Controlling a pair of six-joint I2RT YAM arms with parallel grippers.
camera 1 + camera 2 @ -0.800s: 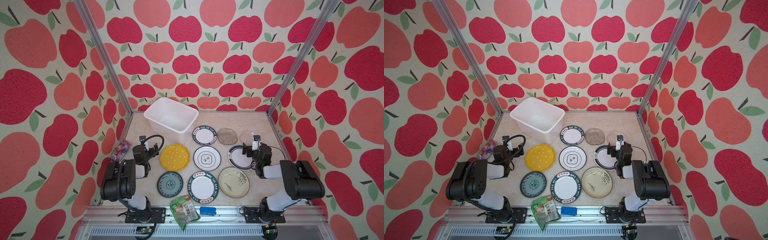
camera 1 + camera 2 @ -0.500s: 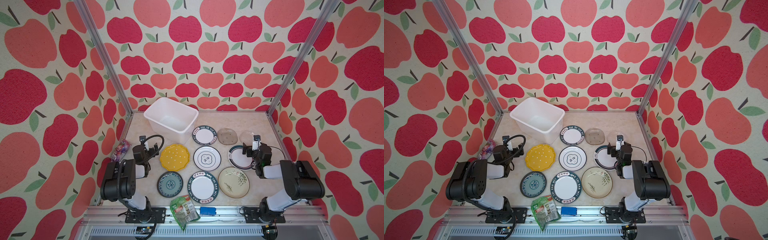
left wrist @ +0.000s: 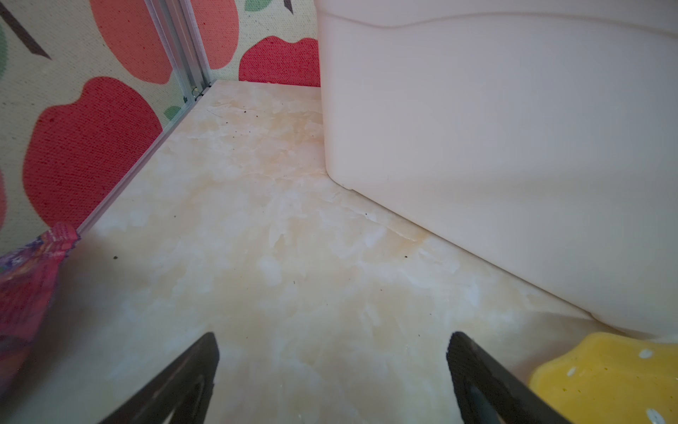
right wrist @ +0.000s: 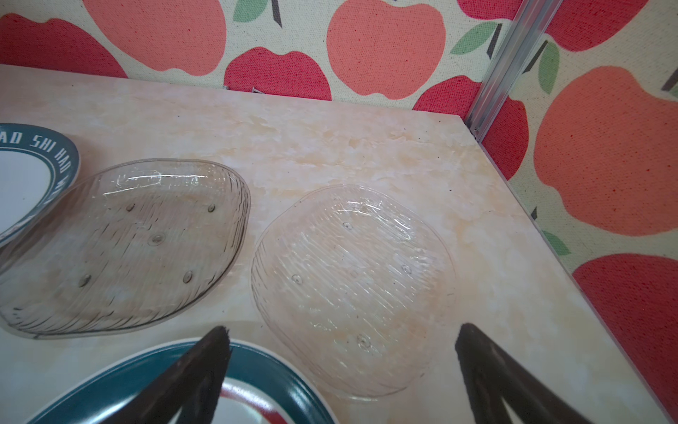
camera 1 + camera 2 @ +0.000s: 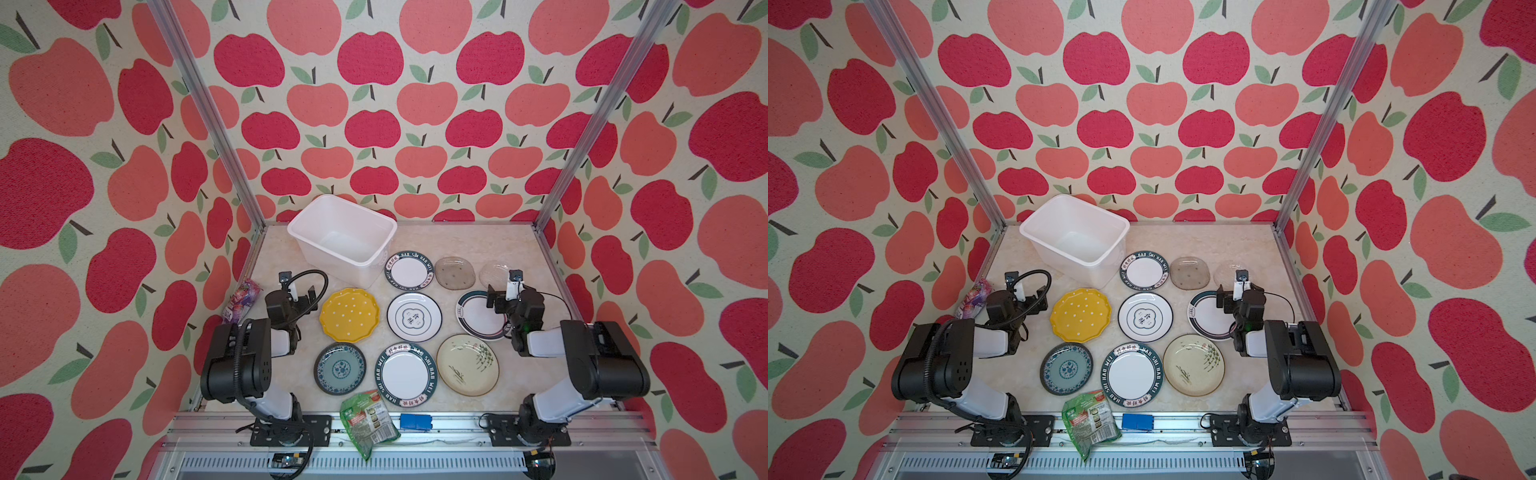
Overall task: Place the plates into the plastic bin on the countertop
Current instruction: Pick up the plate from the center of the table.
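Nothing of the task shows as done. In both top views the plastic bin [image 5: 332, 264] stands empty at the upper left of the countertop [image 5: 457, 237]. All nine plates lie flat outside it, in three rough rows across the middle of the frame. The yellow plate [image 5: 349, 316] lies just below the bin and a lettered plate [image 5: 407, 271] just to its right. By this reckoning every plate is left to move.

The left gripper [image 3: 330, 345] hangs low over bare countertop, between the yellow plate and a purple packet [image 5: 241, 299] at the left edge. Its fingers [image 3: 183, 378] are spread wide and hold nothing. The right gripper [image 4: 341, 337] is just as wide and empty, with one finger over the rim of a green-banded plate [image 5: 473, 318].

Only the top views give the whole layout, the bin's bare inside, and a green packet [image 5: 368, 422] at the bottom edge. The left wrist view shows just the bin's outer wall and a corner of the yellow plate. The right wrist view brings out the ribbing and small bumps of the clear glass plate [image 4: 352, 286] and the smoky glass plate [image 4: 124, 249]. From above both are faint, and the clear one is partly hidden by the arm.
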